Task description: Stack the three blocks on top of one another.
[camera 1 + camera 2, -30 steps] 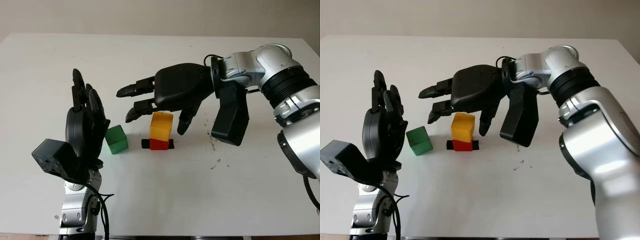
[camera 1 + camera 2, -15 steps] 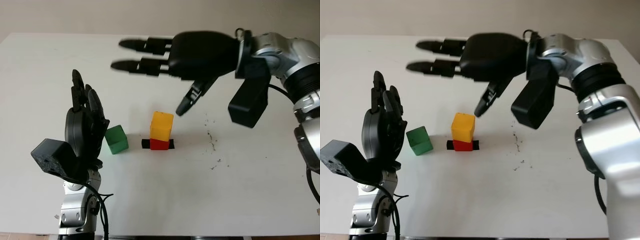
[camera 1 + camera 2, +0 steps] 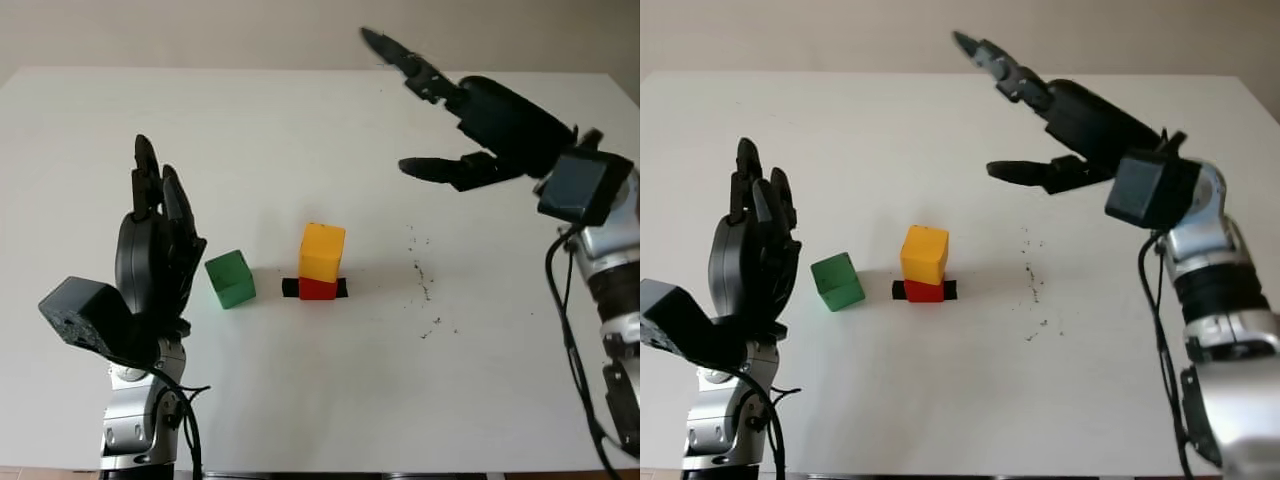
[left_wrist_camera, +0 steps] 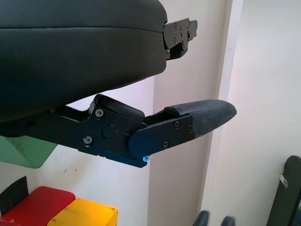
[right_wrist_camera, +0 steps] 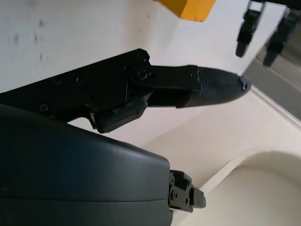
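Observation:
A yellow block stands on top of a red block, which sits on a strip of black tape in the middle of the white table. A green block lies on the table just left of that stack, apart from it. My right hand is open, raised high above the table's right rear, well clear of the stack. My left hand is open and upright at the left, a little left of the green block. The red block and yellow block also show in the left wrist view.
Small dark specks are scattered on the table right of the stack. The table's far edge meets a beige wall.
My right hand has lifted off the yellow block and swung up and to the right, away from the stack. The yellow block stays on the red one. My left hand has shifted slightly left.

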{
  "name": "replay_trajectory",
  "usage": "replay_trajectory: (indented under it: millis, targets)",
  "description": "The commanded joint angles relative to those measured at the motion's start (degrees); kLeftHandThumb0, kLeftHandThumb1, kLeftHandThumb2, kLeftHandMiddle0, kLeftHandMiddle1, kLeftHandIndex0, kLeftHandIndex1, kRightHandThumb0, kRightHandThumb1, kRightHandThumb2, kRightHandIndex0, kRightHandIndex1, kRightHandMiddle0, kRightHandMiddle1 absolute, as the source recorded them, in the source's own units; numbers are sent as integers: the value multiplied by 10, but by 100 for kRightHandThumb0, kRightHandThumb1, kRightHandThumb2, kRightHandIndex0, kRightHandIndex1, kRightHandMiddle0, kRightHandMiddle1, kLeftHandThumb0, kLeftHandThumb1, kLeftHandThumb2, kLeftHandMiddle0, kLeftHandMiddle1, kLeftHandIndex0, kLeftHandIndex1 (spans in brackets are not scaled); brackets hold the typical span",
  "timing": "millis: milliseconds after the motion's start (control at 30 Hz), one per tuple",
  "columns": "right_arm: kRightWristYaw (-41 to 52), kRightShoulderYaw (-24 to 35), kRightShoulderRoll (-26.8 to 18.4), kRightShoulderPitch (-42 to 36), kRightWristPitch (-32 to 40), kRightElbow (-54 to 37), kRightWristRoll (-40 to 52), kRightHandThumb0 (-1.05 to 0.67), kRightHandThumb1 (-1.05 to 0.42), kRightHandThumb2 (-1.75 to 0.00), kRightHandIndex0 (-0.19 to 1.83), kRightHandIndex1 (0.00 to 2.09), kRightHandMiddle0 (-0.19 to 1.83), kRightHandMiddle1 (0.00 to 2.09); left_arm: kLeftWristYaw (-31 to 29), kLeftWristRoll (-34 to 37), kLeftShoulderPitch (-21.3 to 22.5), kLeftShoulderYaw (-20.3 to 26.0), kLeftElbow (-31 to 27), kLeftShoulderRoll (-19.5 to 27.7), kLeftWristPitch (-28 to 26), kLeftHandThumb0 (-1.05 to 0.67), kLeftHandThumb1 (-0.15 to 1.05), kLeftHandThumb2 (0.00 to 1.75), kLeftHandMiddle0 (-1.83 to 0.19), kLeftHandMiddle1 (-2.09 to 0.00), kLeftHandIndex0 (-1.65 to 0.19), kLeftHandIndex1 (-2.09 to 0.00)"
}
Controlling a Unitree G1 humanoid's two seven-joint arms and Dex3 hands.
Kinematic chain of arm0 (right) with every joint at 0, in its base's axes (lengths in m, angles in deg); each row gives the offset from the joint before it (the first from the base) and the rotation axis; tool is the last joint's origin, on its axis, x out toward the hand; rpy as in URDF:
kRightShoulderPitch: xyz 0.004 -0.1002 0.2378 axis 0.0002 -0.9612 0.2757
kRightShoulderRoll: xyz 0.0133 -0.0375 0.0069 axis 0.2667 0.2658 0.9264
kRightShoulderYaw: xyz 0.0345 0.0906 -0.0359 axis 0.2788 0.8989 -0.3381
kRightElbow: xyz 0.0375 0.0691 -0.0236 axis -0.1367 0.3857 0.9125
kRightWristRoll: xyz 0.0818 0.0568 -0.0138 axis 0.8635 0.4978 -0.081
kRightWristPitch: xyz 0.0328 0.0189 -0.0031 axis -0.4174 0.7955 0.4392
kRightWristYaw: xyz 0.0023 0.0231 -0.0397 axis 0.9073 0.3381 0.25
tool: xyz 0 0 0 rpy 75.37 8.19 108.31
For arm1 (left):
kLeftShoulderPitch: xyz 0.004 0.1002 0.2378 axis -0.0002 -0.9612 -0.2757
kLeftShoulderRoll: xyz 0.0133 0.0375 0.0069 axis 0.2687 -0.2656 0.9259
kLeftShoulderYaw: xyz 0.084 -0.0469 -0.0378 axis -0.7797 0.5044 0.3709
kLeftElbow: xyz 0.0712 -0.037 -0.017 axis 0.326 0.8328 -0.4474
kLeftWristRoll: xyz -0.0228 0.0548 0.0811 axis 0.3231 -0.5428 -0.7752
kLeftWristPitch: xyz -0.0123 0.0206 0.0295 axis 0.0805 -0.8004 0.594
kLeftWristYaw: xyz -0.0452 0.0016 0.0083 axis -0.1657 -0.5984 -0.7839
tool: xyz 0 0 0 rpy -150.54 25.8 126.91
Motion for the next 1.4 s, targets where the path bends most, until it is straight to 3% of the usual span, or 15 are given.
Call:
replay_trajectory:
  millis: [0, 233, 400, 567, 933, 1000, 1100, 1167, 1233, 1367]
  targets:
    - [-23, 20, 21, -34, 34, -48, 10, -87, -105, -58, -19, 0, -19, 1, -5, 4, 5, 5, -1, 10, -3, -71, 105, 67, 19, 0, 19, 0]
    - [-114, 47, 121, -148, 150, -161, 29, -76, -105, -61, -19, 0, -19, 0, -17, 13, 6, 12, -4, 23, -15, -71, 105, 66, 19, 0, 19, 0]
    - [-158, 57, 194, -186, 216, -220, 54, -80, -105, -61, -19, 0, -19, 0, -23, 18, 5, 14, -10, 30, -24, -71, 105, 65, 19, 0, 19, 0]
    - [-195, 75, 251, -200, 258, -249, 89, -74, -105, -62, -19, 0, -19, 0, -30, 24, 4, 17, -14, 37, -31, -67, 105, 67, 19, 0, 19, 0]
    - [-210, 87, 276, -200, 297, -266, 90, -71, -105, -64, -19, 0, -19, 0, -30, 0, 4, 19, -29, 70, -47, -67, 105, 59, 17, -2, 17, -2]
    - [-210, 92, 275, -197, 294, -263, 90, -71, -105, -63, -19, 0, -19, 0, -19, -50, -1, 15, -51, 98, -59, -65, 105, 58, 11, -6, 12, -4]
    - [-208, 102, 273, -193, 287, -255, 91, -70, -105, -62, -19, 0, -19, 0, 4, -141, -9, 7, -87, 134, -76, -60, 105, 42, -18, -17, -14, -18]
    - [-208, 109, 271, -193, 282, -252, 89, -70, -105, -62, -19, 0, -19, 0, 24, -223, -17, 0, -123, 159, -103, -62, 104, 20, -38, -19, -36, -29]
    - [-206, 113, 271, -192, 276, -249, 88, -70, -105, -61, -19, 0, -19, 0, 27, -283, -24, -7, -148, 178, -124, -64, 104, 11, -43, -17, -43, -33]
    - [-199, 122, 271, -192, 269, -243, 91, -68, -105, -60, -19, 0, -19, 0, -24, -408, -49, -28, -210, 239, -183, -74, 100, 5, -36, -9, -40, -27]
